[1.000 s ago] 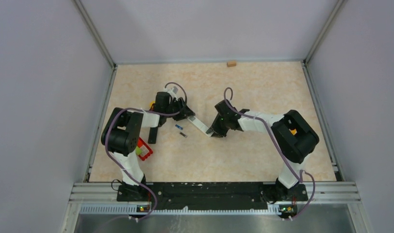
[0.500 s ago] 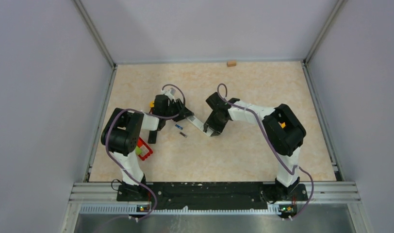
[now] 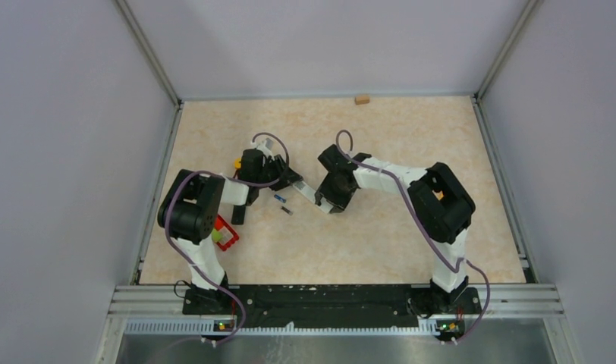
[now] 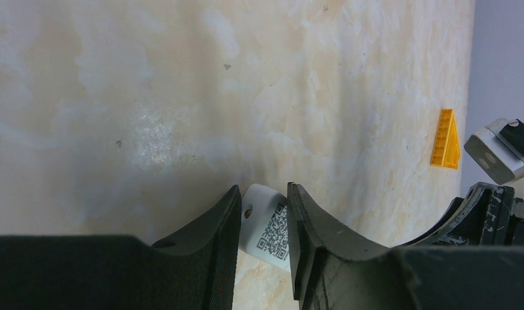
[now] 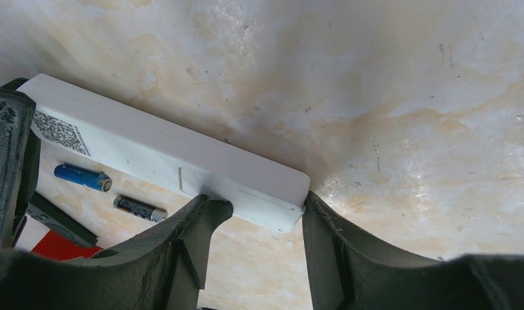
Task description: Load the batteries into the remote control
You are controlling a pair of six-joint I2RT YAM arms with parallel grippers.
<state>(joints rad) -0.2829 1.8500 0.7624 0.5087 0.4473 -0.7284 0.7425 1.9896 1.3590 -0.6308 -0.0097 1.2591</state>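
Now, pinching the remote control (image 5: 162,161) at its label end with the left end effector (image 4: 264,194), closed down snug on the white casing from both sides. Straddling the opposite end with the right end effector (image 5: 261,201), set roughly half apart. Cannot tell whether pressing on the casing or merely flanking it. Spanning the gap between both arms, then, low over the bench (image 5: 408,97) or resting on it. Hard to say which.

And down there, just beside the remote control, lying loose on the bench: a blue battery (image 5: 82,177) and a dark battery (image 5: 140,208), close together, not touching, not yet loaded. No sign of an open compartment from these angles.

On to handling the remote control. Probably light, rigid and hard-shelled, so fine to squeeze across the narrow sides near an end. Smooth plastic though, so likely to slip or swivel if caught by one corner only. Best kept braced at one end while working on the other.

As for those two little cylinders: tiny, stiff, slick and round, bound to roll at a nudge. Better taken across the middle of the barrel, closing square to the length and leaving both tips free for seating into the slot.
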